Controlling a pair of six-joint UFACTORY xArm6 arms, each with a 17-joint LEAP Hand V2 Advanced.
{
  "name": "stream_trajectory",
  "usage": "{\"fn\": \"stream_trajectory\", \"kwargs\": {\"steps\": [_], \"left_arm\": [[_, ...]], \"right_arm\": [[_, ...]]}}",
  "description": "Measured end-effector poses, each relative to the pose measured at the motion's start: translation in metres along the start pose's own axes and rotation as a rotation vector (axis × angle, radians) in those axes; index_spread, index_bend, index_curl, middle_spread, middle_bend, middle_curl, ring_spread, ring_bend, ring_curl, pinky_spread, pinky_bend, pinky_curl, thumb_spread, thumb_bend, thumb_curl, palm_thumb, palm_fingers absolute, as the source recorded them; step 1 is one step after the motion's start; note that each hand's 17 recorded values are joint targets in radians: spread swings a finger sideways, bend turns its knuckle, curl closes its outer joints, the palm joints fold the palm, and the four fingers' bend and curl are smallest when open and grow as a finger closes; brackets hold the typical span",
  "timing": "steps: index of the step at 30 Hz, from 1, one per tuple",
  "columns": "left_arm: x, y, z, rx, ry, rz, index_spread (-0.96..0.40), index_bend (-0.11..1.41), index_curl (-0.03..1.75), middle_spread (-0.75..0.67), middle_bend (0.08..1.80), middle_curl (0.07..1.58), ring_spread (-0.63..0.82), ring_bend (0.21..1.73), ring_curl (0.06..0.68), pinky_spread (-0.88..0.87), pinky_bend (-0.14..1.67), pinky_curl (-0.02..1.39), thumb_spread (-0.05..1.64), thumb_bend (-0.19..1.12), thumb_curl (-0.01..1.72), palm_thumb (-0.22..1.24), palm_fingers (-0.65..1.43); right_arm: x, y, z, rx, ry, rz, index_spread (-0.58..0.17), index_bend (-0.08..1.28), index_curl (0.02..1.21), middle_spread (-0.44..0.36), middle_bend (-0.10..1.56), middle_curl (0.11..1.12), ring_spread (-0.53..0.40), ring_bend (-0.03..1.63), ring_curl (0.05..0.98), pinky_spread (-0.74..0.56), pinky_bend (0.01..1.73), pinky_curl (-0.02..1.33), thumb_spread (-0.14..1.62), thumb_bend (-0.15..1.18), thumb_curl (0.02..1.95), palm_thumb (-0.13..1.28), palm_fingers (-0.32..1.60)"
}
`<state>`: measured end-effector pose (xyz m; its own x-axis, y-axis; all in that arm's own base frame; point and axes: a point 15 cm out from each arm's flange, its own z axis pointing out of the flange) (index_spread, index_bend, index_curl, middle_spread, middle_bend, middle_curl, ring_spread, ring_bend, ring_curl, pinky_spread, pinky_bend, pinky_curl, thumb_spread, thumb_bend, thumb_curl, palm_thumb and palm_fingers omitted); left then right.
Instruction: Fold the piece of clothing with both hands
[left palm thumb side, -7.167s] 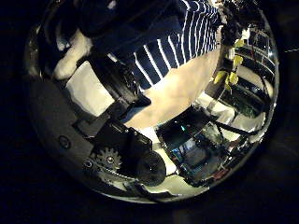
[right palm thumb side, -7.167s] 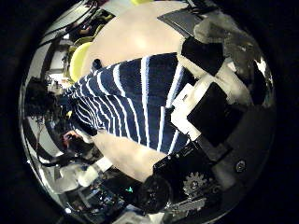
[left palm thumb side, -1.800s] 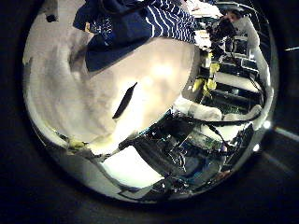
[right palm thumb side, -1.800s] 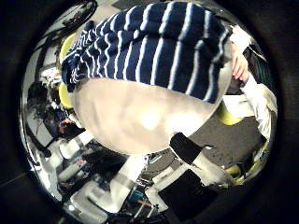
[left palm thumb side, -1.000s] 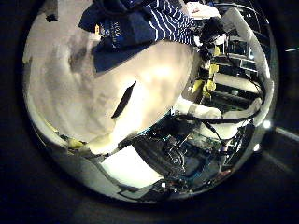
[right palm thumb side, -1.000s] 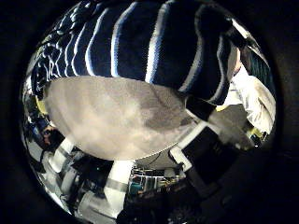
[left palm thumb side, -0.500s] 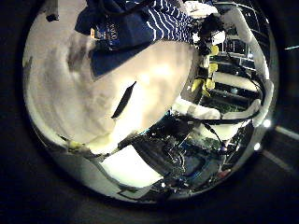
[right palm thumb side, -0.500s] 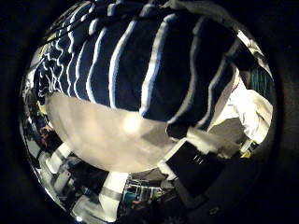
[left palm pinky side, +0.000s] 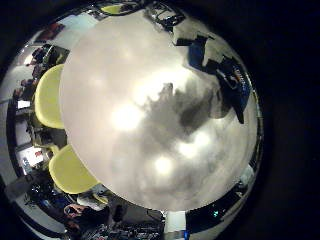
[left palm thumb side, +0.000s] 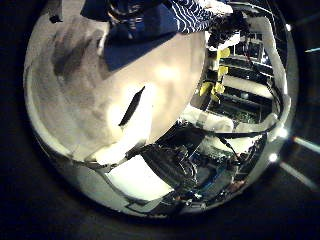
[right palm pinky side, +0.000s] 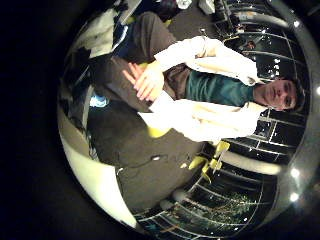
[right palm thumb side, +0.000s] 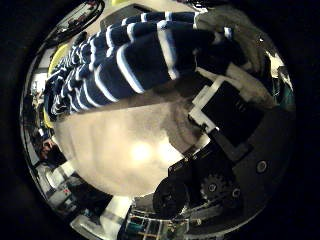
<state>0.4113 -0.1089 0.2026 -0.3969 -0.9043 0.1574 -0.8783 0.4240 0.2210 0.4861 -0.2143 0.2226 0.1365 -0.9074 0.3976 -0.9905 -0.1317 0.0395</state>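
A dark garment with light stripes lies bunched on the pale round table and fills much of the right thumb side palm view. My right hand has its black and white fingers curled in at the garment's folded edge, touching the cloth. In the left thumb side palm view the same garment lies at the table's far part, some way from that palm. The left little finger side palm view catches only a dark corner of the garment. None of my left hand shows.
Two yellow chairs stand beside the table. A white robot arm runs along the table's edge in the left thumb side palm view. The table rim shows in the right little finger side palm view.
My right hand's fingers, already in view earlier, have curled in at the garment's edge. The left palm view has shifted slightly, with the garment now nearer its edge.
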Motion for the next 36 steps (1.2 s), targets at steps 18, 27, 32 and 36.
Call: {"fn": "stream_trajectory", "kwargs": {"steps": [18, 27, 32, 36], "left_arm": [[-0.068, 0.063, -0.027, 0.059, 0.006, -0.097, -0.11, 0.19, 0.50, -0.02, 0.19, 0.37, 0.02, 0.67, 0.223, 0.08, 0.34, 0.36, 1.22, -0.02, 0.30, 0.34, 0.33], [-0.089, 0.105, -0.022, 0.073, 0.020, -0.157, -0.12, 0.20, 0.50, -0.03, 0.19, 0.37, 0.01, 0.68, 0.226, 0.07, 0.34, 0.36, 1.21, -0.02, 0.30, 0.35, 0.35], [-0.090, 0.110, -0.023, 0.080, 0.029, -0.172, -0.12, 0.20, 0.51, -0.03, 0.19, 0.37, 0.00, 0.68, 0.225, 0.07, 0.34, 0.36, 1.21, -0.02, 0.30, 0.36, 0.35], [-0.087, 0.116, -0.023, 0.087, 0.036, -0.181, -0.12, 0.20, 0.51, -0.03, 0.19, 0.38, 0.00, 0.68, 0.227, 0.07, 0.34, 0.36, 1.21, -0.01, 0.31, 0.37, 0.35]], "right_arm": [[-0.034, -0.021, -0.074, 0.121, -0.013, -0.069, -0.486, 0.93, 1.12, -0.260, 1.25, 1.06, -0.293, 1.42, 0.872, -0.25, 1.33, 0.98, 0.99, -0.01, 0.73, 1.09, 0.72], [-0.124, -0.039, -0.166, 0.217, 0.005, -0.251, -0.485, 0.93, 1.17, -0.238, 1.27, 1.05, -0.284, 1.44, 0.879, -0.25, 1.32, 1.02, 0.99, -0.01, 0.75, 1.11, 0.71], [-0.191, -0.051, -0.214, 0.275, 0.007, -0.363, -0.484, 0.93, 1.19, -0.230, 1.28, 1.05, -0.280, 1.44, 0.879, -0.25, 1.31, 1.04, 0.99, -0.01, 0.76, 1.11, 0.70], [-0.254, -0.065, -0.224, 0.273, 0.012, -0.461, -0.484, 0.92, 1.20, -0.226, 1.28, 1.04, -0.279, 1.45, 0.878, -0.25, 1.30, 1.05, 0.99, -0.01, 0.77, 1.12, 0.70]]}}
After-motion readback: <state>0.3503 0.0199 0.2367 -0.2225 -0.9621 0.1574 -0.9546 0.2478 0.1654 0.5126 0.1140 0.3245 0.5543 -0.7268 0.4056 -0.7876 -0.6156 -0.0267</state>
